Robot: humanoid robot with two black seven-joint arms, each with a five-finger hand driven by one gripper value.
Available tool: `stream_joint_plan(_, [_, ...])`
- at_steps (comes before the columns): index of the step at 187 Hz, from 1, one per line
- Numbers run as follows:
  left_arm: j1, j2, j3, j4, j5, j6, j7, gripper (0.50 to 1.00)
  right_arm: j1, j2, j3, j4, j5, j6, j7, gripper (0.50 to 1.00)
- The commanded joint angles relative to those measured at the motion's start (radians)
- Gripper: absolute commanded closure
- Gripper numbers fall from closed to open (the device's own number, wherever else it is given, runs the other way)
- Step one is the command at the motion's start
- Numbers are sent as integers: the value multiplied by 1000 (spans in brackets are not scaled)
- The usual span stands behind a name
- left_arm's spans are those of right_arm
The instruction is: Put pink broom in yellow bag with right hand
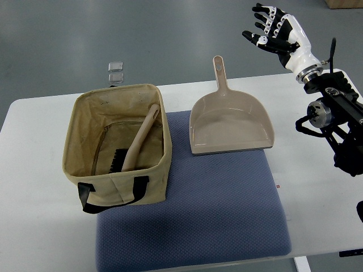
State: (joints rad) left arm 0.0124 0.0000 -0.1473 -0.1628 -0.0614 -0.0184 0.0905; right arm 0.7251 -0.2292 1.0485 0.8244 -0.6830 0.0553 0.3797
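The pink broom (138, 141) stands tilted inside the yellow bag (118, 182), its dark bristles down on the bag's floor and its handle leaning against the right rim. The bag sits on the left part of a blue mat (215, 204). My right hand (272, 29) is raised at the top right, past the table's far edge, with its fingers spread and holding nothing. It is far from the bag. My left arm does not show.
A pink dustpan (229, 124) lies on the mat to the right of the bag, handle pointing away. Two small clear cubes (116, 70) sit behind the bag, off the table's far edge. The white table (34, 170) carries it all.
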Motion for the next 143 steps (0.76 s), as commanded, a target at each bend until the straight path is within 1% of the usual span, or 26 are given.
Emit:
stream_joint_plan(1, [0, 0, 0, 0, 0, 0, 0, 500, -26, 2, 2, -36, 120, -5, 1, 574])
stream_joint_plan(19, [0, 0, 0, -1, 0, 0, 0, 500, -32, 1, 2, -82, 221, 15, -1, 572])
stream_joint_plan(41, [0, 0, 0, 0, 0, 0, 0, 500, -41, 7, 2, -102, 270, 57, -1, 572])
stream_joint_plan(97, [0, 0, 0, -1, 0, 0, 0, 500, -47, 24, 4, -103, 283, 55, 2, 570])
stream_joint_plan(143, [0, 0, -2, -1, 0, 0, 0, 500, -58, 34, 2, -103, 283, 52, 48, 570])
